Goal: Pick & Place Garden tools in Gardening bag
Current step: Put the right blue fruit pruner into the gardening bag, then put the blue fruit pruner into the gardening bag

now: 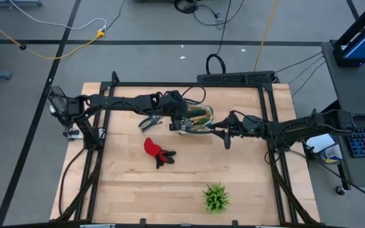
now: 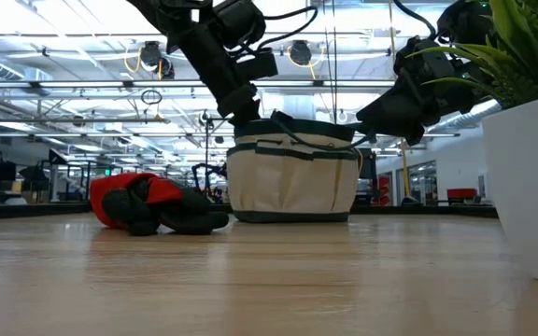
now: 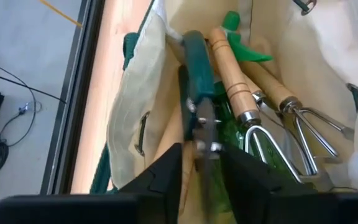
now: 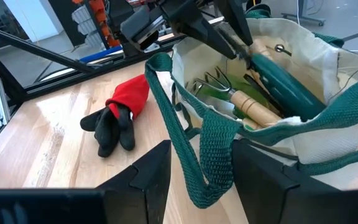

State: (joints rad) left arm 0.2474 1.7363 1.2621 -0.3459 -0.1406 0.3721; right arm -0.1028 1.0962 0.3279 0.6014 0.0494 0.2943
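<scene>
From above, the small cream fabric gardening bag with dark green trim (image 1: 195, 119) sits on the pale wooden table (image 1: 125, 190), with the left gripper (image 1: 181, 118) reaching over its rim from one side and the right gripper (image 1: 219, 131) at its opposite edge. The red-and-black glove (image 1: 158, 152) lies flat on the table, well apart from both sets of jaws, and a green spiky plant (image 1: 216, 197) stands farther off still.

At table height, the bag (image 2: 292, 179) stands upright, the glove (image 2: 152, 203) beside it. The left gripper (image 2: 243, 105) hangs just over the bag's top edge; the right gripper (image 2: 381, 117) sits at the rim on the other side.

The left wrist camera looks down into the bag (image 3: 135, 112). The left fingers (image 3: 166, 171) stand parted on either side of the dark-green-handled pruning shears (image 3: 199, 99), whose blade end lies between them; whether the pads press it I cannot tell. Just beside the shears lie two wooden-handled silver rakes (image 3: 241, 99).

In the right wrist view, a dark green woven loop handle (image 4: 211, 149) of the bag runs down between the right fingers (image 4: 148, 177), which look spread with the strap loose in the gap. Beyond them the shears (image 4: 284, 81) and a rake (image 4: 229, 93) rest inside the bag, with the glove (image 4: 120, 115) off to one side.
</scene>
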